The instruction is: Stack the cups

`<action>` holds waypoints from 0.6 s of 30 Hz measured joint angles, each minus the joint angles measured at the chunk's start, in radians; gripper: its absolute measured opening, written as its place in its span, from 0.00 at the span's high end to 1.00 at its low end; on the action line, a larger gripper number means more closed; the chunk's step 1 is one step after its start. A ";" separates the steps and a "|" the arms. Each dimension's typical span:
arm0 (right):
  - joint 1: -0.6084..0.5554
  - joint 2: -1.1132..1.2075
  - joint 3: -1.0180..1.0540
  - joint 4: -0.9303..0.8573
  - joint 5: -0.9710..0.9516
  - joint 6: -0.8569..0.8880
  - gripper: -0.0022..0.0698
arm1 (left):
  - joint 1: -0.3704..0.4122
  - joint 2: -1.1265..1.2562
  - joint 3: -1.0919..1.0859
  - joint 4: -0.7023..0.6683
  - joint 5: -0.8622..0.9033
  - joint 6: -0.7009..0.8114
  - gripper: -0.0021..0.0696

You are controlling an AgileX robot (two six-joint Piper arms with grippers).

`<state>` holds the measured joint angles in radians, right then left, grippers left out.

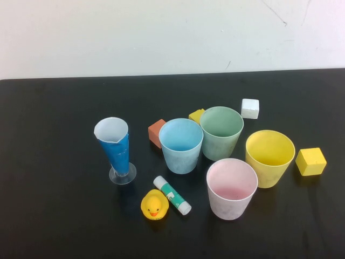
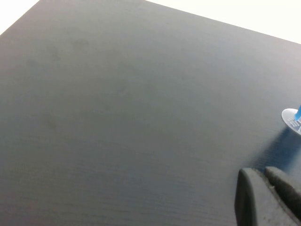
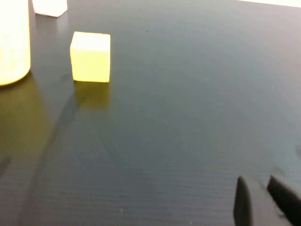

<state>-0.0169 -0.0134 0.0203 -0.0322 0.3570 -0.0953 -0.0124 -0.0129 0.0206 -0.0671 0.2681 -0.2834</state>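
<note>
Four cups stand upright and apart near the middle of the black table: light blue [image 1: 181,145], pale green [image 1: 221,132], yellow [image 1: 269,157] and pale pink [image 1: 231,189], the pink one nearest me. The yellow cup's side also shows in the right wrist view [image 3: 13,42]. Neither arm shows in the high view. My left gripper [image 2: 263,172] is shut and empty, low over bare table to the left of the cups. My right gripper [image 3: 256,181] is shut and empty, over bare table to the right of the yellow cup.
A tall blue cone-shaped glass [image 1: 116,148] stands left of the cups; its clear foot [image 2: 291,120] shows in the left wrist view. A yellow duck [image 1: 154,205], glue stick [image 1: 172,195], orange block [image 1: 156,132], small yellow block [image 1: 197,115], white cube [image 1: 250,108] and yellow cube [image 1: 310,161] lie around them.
</note>
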 joint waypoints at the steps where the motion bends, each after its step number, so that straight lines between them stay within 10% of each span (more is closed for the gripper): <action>1: 0.000 0.000 0.000 0.000 0.000 0.000 0.88 | 0.000 0.000 0.000 0.000 0.000 0.000 0.97; 18: 0.000 0.000 0.008 0.151 -0.075 0.111 0.88 | 0.000 0.000 0.000 -0.093 0.000 -0.071 0.97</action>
<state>-0.0169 -0.0134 0.0284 0.1192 0.2817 0.0157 -0.0124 -0.0129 0.0206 -0.1600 0.2681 -0.3540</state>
